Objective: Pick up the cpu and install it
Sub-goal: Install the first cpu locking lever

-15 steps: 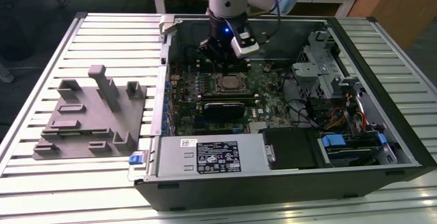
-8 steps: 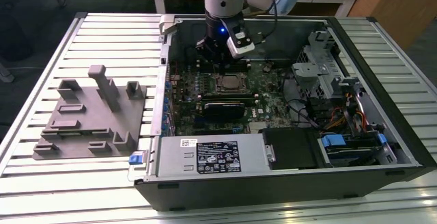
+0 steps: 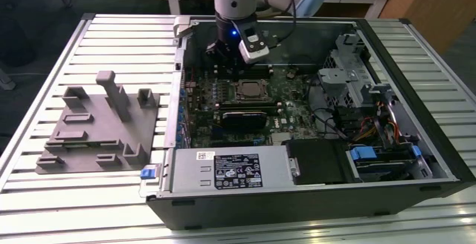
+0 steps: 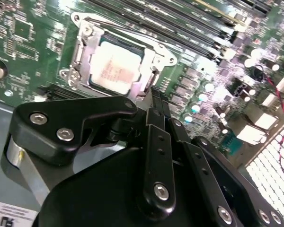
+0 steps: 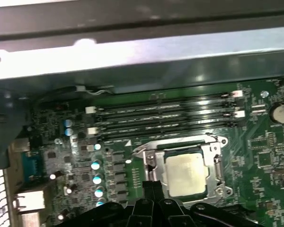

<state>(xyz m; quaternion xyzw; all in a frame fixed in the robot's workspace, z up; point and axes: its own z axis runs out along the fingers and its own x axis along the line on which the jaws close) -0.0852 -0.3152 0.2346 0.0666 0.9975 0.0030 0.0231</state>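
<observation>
Exterior view, dial centred on the socket. 1 power supply box [image 3: 231, 169] at 6 o'clock, against the near wall of the case [image 3: 312, 202]. 1 black heatsink block [image 3: 242, 120], also at 6, just beside the socket. 1 cpu [image 4: 114, 67] lies flat inside the socket's metal frame [image 4: 85, 52], silvery top up. 1 gray fixture [image 3: 97, 127] at 9, outside the case on the slatted table [image 3: 111, 38]. 1 gripper [image 4: 156, 93] hangs at 12 above the board, clear of the cpu, fingers [image 5: 148, 189] pinched together on nothing. Memory slots [image 5: 161, 116] run between socket and far wall, four I think; glare blurs them. Open room straight above the socket. Drive cage and cables [image 3: 357, 116] crowd 3. The first wrist view cuts off the fingers' lower parts.
</observation>
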